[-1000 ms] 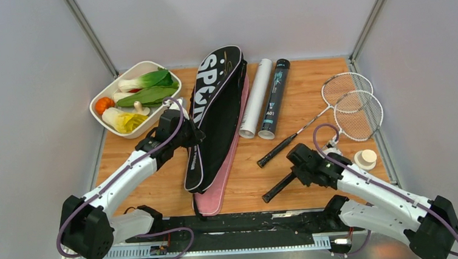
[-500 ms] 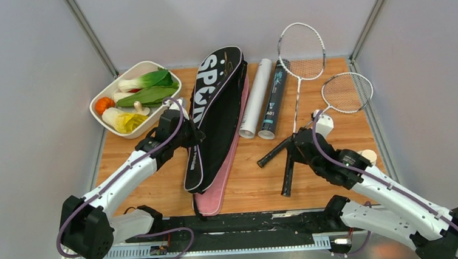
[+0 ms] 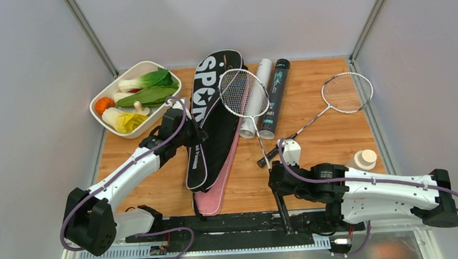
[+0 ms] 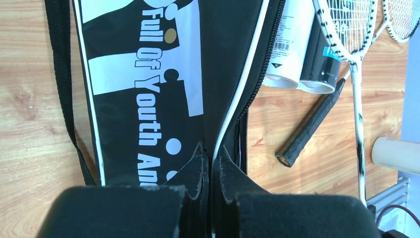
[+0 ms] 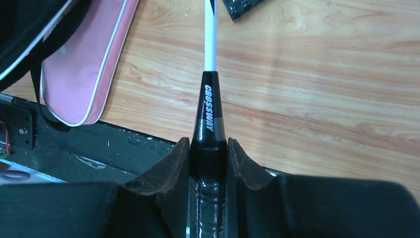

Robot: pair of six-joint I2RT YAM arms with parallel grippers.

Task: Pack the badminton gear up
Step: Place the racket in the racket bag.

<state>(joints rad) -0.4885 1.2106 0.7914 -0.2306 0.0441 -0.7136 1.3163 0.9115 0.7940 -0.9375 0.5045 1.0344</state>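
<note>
**Racket gripped at the near edge, cover pinched on the left**

Nearest, the right fingers (image 3: pixel 276 180) are clamped on the black grip of a racket (image 5: pixel 208 114). Its butt reaches past the near edge of the surface (image 3: pixel 331 143). Its white shaft runs away to a head that, seen from above, overlaps the black cover (image 3: pixel 213 106) and the white tube (image 3: pixel 246 127). The pink cover (image 3: pixel 213 194) lies under the black one with its near end sticking out. The left fingers (image 4: pixel 202 171) are pinched tight on the black cover's zip edge. Farther right, a small white bottle (image 3: pixel 364 158) stands near the second racket (image 3: pixel 347 92), which lies flat. The black tube (image 3: pixel 276 96) lies just beside the white tube. A dish of vegetables (image 3: pixel 134 70) sits at the far left.
</note>
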